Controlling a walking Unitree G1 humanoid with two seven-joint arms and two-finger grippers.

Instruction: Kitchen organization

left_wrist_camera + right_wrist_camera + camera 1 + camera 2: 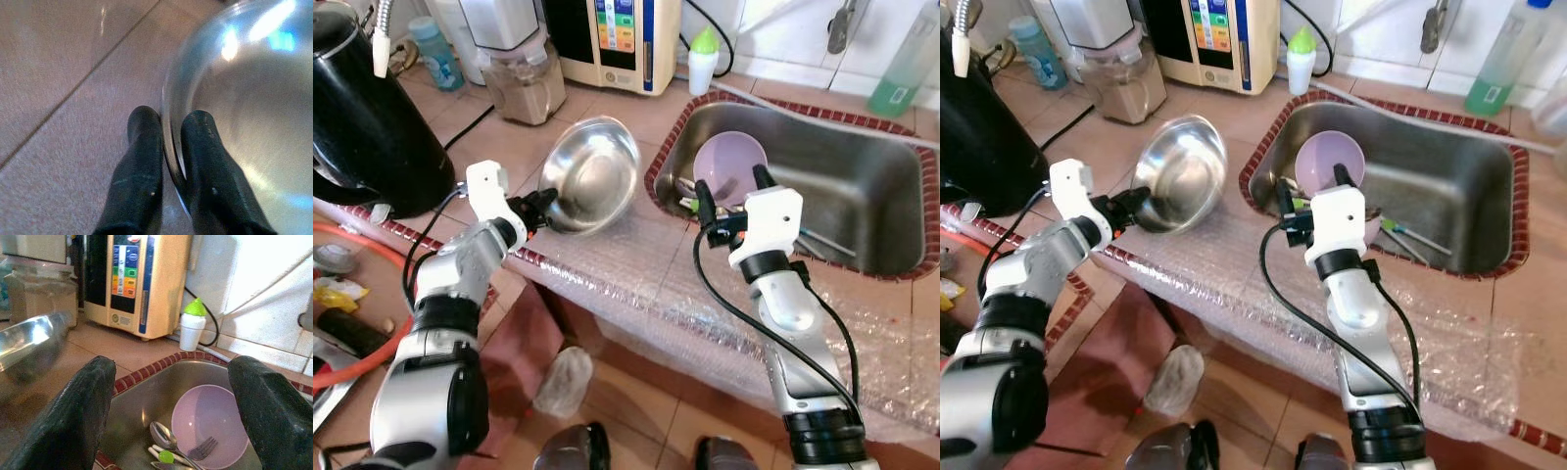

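On the left, our left gripper (168, 147) has its jaws pinching the rim of the steel bowl (592, 174), tilted up over the tiled counter (499, 137) beside the sink (862, 196). Our right gripper (732, 201) hovers at the sink's edge, jaws spread, facing the purple bowl (210, 426), spoon (164, 434) and fork (205, 449) inside.

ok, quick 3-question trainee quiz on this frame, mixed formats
1. True or false: the left claw is shut on the rim of the steel bowl.
2. Where is the purple bowl? A) on the counter B) in the sink C) in the right claw
3. Fill in: the right claw hovers over the sink's near edge with its fingers ____.

Key: 1 true; 2 B; 3 open
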